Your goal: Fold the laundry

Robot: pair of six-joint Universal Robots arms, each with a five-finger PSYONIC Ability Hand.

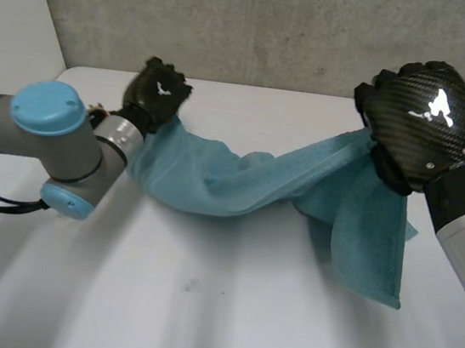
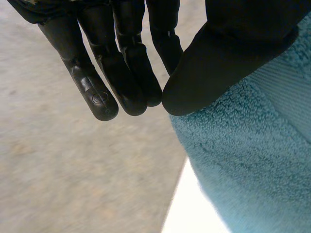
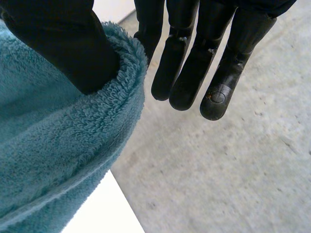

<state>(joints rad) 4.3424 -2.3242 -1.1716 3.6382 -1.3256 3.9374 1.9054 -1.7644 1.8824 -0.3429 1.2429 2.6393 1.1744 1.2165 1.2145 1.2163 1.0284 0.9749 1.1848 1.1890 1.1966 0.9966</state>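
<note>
A teal towel (image 1: 240,179) hangs stretched between my two hands above the white table (image 1: 198,307). Its middle sags in the air and one end droops below my right hand. My left hand (image 1: 158,91) holds the towel's left end over the left part of the table. In the left wrist view its thumb (image 2: 218,63) pins the towel (image 2: 252,165) against the straight fingers (image 2: 121,73). My right hand (image 1: 429,114) is raised at the far right. There its thumb (image 3: 63,43) presses the towel's rolled edge (image 3: 53,155) against the fingers (image 3: 194,63).
A grey concrete wall (image 1: 278,25) runs along the table's far edge, close behind both hands. A white wall panel (image 1: 14,8) stands at the far left. Bare tabletop stretches in front of the towel towards the near edge.
</note>
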